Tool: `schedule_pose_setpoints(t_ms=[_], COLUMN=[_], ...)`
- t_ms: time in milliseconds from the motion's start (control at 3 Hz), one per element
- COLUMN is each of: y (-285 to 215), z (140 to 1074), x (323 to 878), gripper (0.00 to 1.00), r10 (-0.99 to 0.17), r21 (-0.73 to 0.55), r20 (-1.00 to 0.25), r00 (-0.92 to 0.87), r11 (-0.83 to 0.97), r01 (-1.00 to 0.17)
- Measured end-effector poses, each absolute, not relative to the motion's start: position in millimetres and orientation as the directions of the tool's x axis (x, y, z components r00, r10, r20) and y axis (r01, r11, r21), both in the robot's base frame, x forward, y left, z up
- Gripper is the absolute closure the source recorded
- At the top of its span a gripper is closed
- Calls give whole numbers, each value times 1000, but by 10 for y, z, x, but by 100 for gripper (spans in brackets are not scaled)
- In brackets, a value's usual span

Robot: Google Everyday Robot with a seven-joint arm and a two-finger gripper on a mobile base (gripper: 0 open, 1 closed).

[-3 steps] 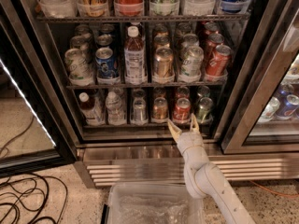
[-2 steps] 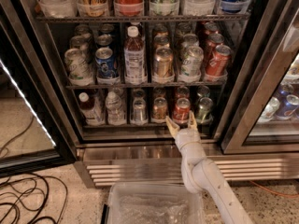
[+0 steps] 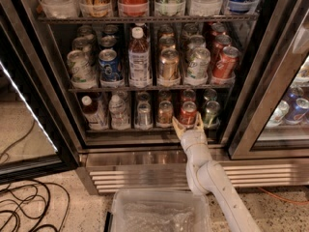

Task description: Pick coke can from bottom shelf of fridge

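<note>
The fridge point(image 3: 159, 161) stands open with a dark interior and a ribbed steel grille below. On its bottom shelf point(image 3: 130, 132) the red coke can point(image 3: 188, 113) stands upright in the front row, between a bronze-gold can point(image 3: 165, 113) on its left and a green can point(image 3: 210, 114) on its right. My gripper point(image 3: 188, 125) is at the shelf's front edge, just below and in front of the coke can. Its fingers point(image 3: 177, 126) are spread open either side of the can's base, not closed on it.
Two bottles point(image 3: 90, 111) and a silver can point(image 3: 144, 115) fill the left of the bottom shelf. Upper racks hold several cans and bottles. A clear plastic bin point(image 3: 159, 211) sits on the floor below my arm. Black cables point(image 3: 24, 211) lie at the left. A glass door point(image 3: 270, 81) stands at the right.
My gripper has moved slightly forward at the shelf edge to the base of the coke can. The cans have not moved.
</note>
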State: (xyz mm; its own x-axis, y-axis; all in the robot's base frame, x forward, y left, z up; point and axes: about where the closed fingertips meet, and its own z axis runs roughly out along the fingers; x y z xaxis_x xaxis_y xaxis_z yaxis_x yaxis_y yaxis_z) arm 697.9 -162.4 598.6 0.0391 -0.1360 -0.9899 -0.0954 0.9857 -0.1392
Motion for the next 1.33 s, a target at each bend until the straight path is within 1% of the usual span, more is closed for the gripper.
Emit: schedule_pose_setpoints(t_ms=[667, 1000, 1333], y=[-1673, -1688, -1686], z=[5994, 5984, 5989], x=[7156, 7251, 7227], gripper=[36, 55, 79], r10=[-149, -154, -151], r21=[-152, -157, -155], r20=[-988, -987, -987], r00=[41, 41, 54], r11=[986, 986, 985], r01=[-70, -62, -70])
